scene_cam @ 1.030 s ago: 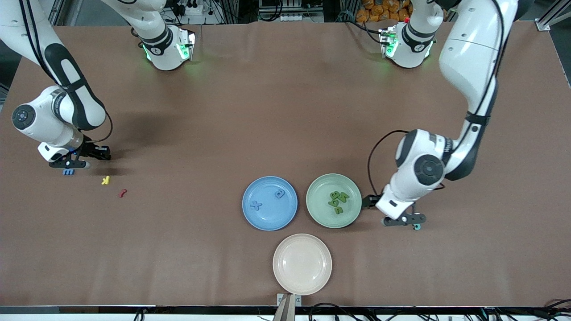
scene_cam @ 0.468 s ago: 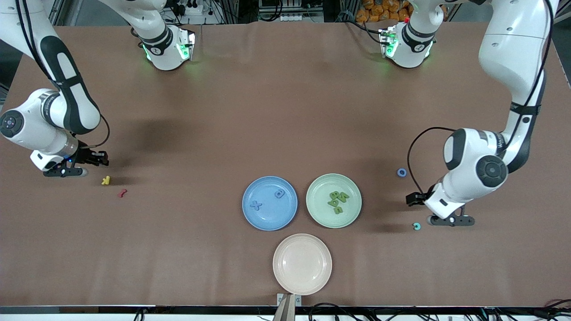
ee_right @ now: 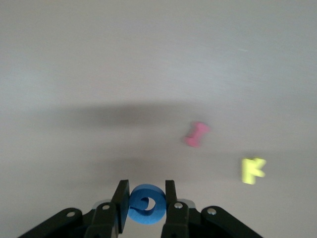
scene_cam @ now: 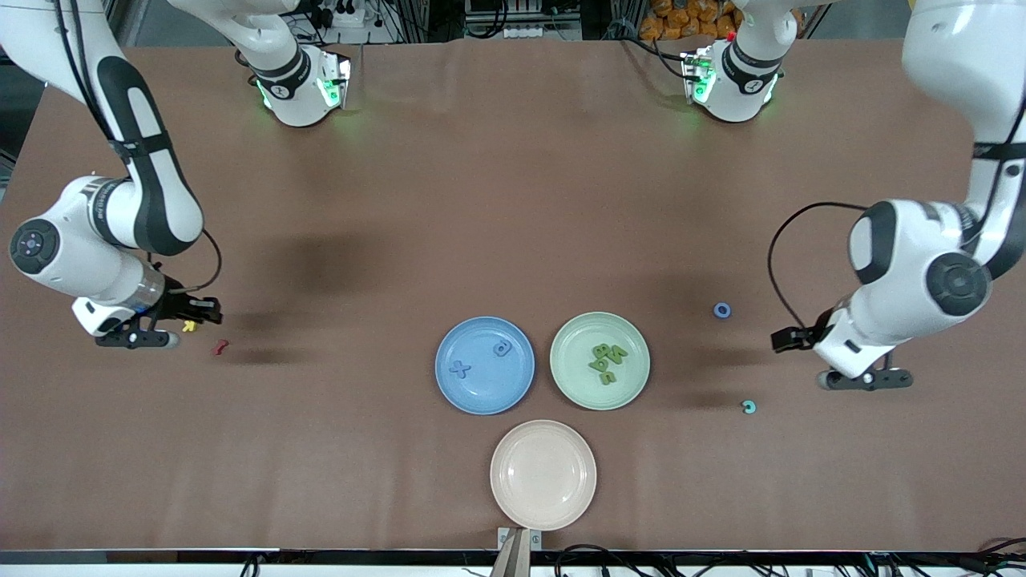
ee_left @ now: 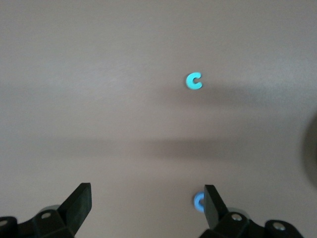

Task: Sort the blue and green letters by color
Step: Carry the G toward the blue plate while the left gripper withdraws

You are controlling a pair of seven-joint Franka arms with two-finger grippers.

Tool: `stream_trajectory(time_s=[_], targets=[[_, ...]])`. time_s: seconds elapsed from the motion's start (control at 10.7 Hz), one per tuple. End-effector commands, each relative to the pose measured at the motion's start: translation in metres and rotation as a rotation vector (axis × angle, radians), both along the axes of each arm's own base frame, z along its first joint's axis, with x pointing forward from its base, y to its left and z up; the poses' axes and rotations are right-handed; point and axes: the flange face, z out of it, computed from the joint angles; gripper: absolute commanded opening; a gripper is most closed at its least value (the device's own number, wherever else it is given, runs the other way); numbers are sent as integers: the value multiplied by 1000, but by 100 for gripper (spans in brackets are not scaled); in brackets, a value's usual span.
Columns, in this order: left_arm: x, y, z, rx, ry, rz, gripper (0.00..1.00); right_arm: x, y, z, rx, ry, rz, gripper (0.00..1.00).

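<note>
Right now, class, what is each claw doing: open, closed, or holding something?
Left claw: open, holding nothing, over bare table by the teal letter.
Right claw: closed on a blue letter.

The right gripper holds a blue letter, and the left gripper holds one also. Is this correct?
Not fully. The right gripper is shut on a blue letter, but the left wrist view shows the left gripper open and empty.

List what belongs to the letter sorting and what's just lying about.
Job: blue letter in right pincer; blue letters on blue plate; green letters on green plate; loose blue o.
Lying about: yellow k, red letter, beige plate, teal c (unsure).
</note>
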Motion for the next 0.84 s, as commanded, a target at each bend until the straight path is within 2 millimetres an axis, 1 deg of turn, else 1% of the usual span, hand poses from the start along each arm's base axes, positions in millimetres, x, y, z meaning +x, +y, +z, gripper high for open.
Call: stream_trajectory(time_s=[0.0,0.09,0.19,0.28,0.37,0.47,0.56,0.66,0.75], targets=[[-29,6,71,44,69,13,100,28,75,-3,77,-4,-120,0],[-36,0,100,49,96,20,100,35,102,-1,95,-7,-164,0],[-41,-6,131,61,123,41,100,36,130,-1,99,0,-209,0],[-47,-22,160,72,148,34,100,35,166,3,102,4,-271,0],[-54,-30,185,69,153,32,100,33,203,5,105,11,-329,0],[-63,-32,209,54,143,34,100,35,240,7,110,9,-385,0],[-70,-33,228,42,138,35,100,38,273,6,116,7,-442,0],[-75,-31,242,44,145,31,100,44,304,8,129,1,-504,0],[-80,-29,256,45,137,32,100,41,340,4,139,7,-561,0]])
